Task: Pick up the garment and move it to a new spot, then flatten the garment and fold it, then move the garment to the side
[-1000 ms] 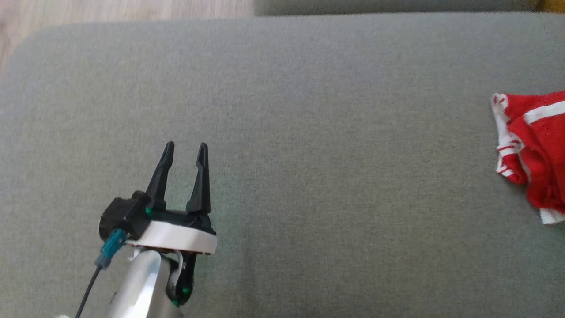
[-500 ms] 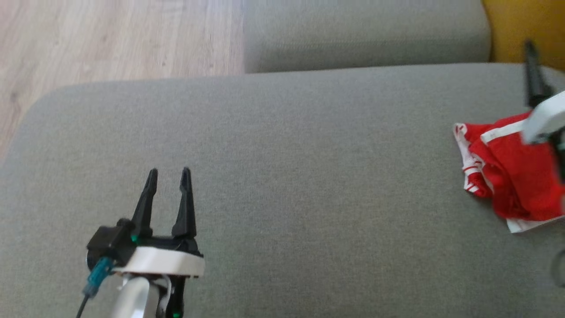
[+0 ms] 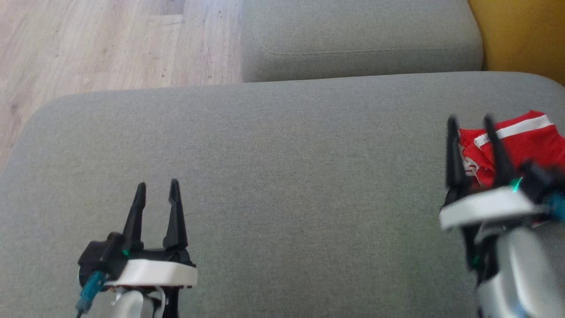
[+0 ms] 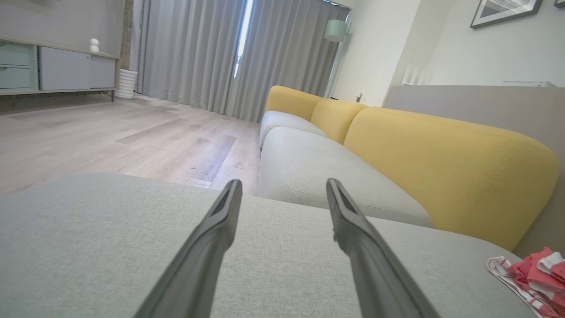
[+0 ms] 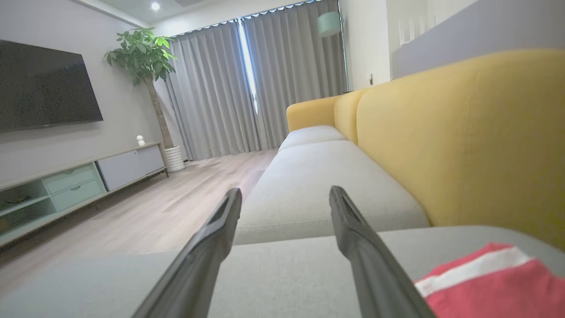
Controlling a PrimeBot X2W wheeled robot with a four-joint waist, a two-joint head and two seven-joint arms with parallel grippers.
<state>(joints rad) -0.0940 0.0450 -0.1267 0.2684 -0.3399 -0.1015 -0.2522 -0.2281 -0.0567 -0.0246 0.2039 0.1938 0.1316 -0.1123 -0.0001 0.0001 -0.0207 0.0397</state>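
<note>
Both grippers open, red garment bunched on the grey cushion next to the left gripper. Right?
No: the red garment lies next to the right gripper, not the left gripper, per the head view. Both are open, and it is on the grey cushion.

A wide grey seat cushion (image 3: 282, 176) lies in front, with a second grey cushion (image 3: 353, 39) just beyond it and a pale wooden floor (image 3: 110, 44) to the left. Yellow backrests (image 5: 463, 145) run along the cushions toward long grey curtains (image 5: 220, 88). Across the floor, a low cabinet (image 5: 79, 176) stands under a dark television (image 5: 44, 84), with a leafy potted plant (image 5: 141, 53) beside it near the curtains.
</note>
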